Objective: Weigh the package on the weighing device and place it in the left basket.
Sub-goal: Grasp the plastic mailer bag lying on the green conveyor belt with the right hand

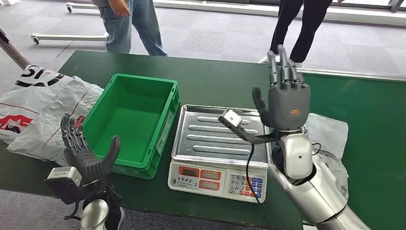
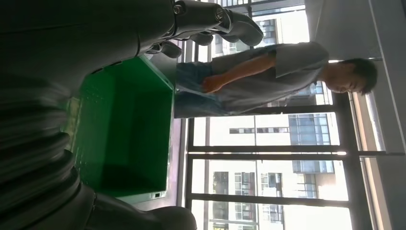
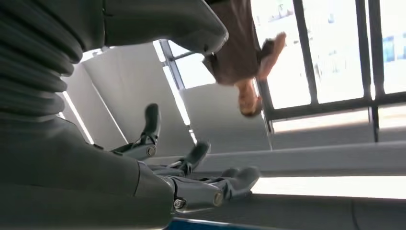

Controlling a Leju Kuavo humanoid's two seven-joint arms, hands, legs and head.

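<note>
The robot's right hand (image 1: 287, 98), fingers spread, rises above the scale (image 1: 221, 146); its left hand (image 1: 86, 153), also spread, hovers beside the green basket (image 1: 131, 122). Packages (image 1: 328, 139) lie right of the scale, where a careless reach might knock it.

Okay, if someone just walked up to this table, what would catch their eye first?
Probably the right hand, raised open above the empty steel tray of the scale at the table's middle. Next, the bright green basket to the scale's left, empty, with the left hand open at its near corner and white packages lying beyond.
</note>
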